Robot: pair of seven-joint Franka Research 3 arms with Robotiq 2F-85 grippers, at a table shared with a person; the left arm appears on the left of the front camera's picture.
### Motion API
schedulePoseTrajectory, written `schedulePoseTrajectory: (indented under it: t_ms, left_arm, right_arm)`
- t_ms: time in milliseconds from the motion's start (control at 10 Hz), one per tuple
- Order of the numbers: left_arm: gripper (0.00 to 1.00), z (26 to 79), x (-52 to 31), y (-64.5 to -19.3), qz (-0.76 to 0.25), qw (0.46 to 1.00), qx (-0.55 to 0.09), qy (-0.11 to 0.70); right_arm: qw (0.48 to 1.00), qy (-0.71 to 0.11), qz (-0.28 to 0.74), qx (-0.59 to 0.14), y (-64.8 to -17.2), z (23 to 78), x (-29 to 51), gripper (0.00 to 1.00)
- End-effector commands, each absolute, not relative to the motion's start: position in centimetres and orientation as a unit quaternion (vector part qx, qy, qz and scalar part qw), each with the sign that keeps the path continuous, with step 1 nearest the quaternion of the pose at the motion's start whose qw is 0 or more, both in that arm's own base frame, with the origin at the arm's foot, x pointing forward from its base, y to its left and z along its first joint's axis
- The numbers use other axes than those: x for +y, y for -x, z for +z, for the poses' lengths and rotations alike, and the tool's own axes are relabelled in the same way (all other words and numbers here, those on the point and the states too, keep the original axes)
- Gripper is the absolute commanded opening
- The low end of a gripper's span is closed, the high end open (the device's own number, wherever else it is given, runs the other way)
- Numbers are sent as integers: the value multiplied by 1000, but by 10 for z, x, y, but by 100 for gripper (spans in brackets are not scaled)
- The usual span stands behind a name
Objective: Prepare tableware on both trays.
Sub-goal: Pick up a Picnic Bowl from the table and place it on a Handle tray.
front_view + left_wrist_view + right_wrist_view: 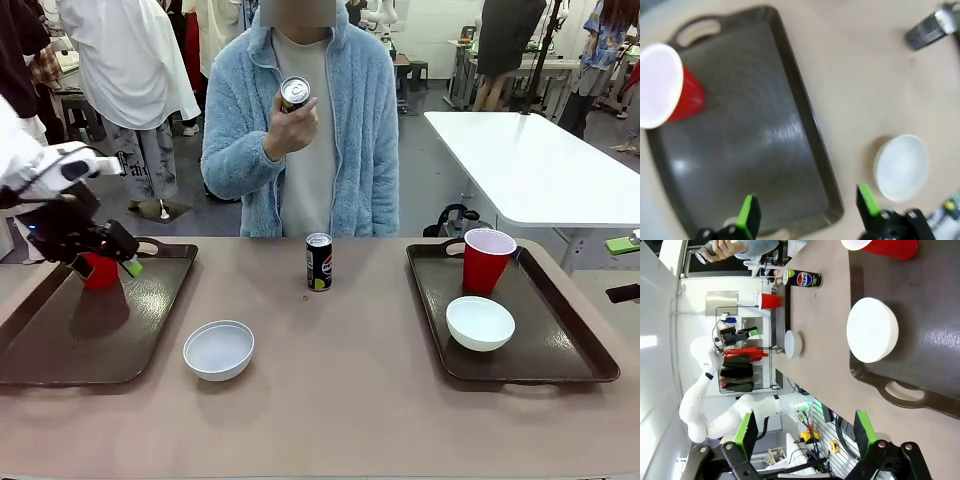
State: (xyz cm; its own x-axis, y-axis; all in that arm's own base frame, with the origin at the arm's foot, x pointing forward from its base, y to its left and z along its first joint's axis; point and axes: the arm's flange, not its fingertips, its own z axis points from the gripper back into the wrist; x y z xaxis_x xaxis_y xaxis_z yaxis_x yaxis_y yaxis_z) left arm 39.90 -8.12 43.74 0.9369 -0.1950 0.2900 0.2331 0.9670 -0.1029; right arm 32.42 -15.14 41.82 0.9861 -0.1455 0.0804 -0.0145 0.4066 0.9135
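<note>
While a person's hand (288, 130) holds up a can (294, 93), the left tool (806, 201) and right tool (805, 422) both gape wide, empty.

My left arm (35, 165) comes in from the left side, with the white wrist bent over, and my left gripper (108, 262) hangs low and points downward. Its two fingers (748, 216) stand wide apart, the green pads face each other, and the space between them is free. My right gripper (805, 432) is spread wide in the same way, and its fingers (863, 429) are parallel and grip nothing.
</note>
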Motion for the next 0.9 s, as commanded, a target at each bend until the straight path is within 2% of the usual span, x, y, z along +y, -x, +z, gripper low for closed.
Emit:
schedulePoseTrajectory:
  t_ms: [0, 100, 400, 600, 800]
  left_arm:
    - [100, 424, -95, -395, -118, 984, -126, 39]
    - [100, 437, -81, -399, -109, 982, -140, 68]
    - [100, 431, -90, -400, -119, 982, -138, 55]
    - [100, 373, -57, -292, -237, 957, -142, 92]
    - [100, 369, -45, -255, -245, 952, -150, 107]
  right_arm:
    - [828, -553, -32, -85, -326, 418, -151, 100]
    - [828, -553, -32, -85, -326, 418, -151, 100]
    - [828, -553, -32, -85, -326, 418, -151, 100]
    - [828, -553, -32, -85, -326, 418, -151, 100]
    - [828, -553, -32, -85, -326, 418, -151, 100]
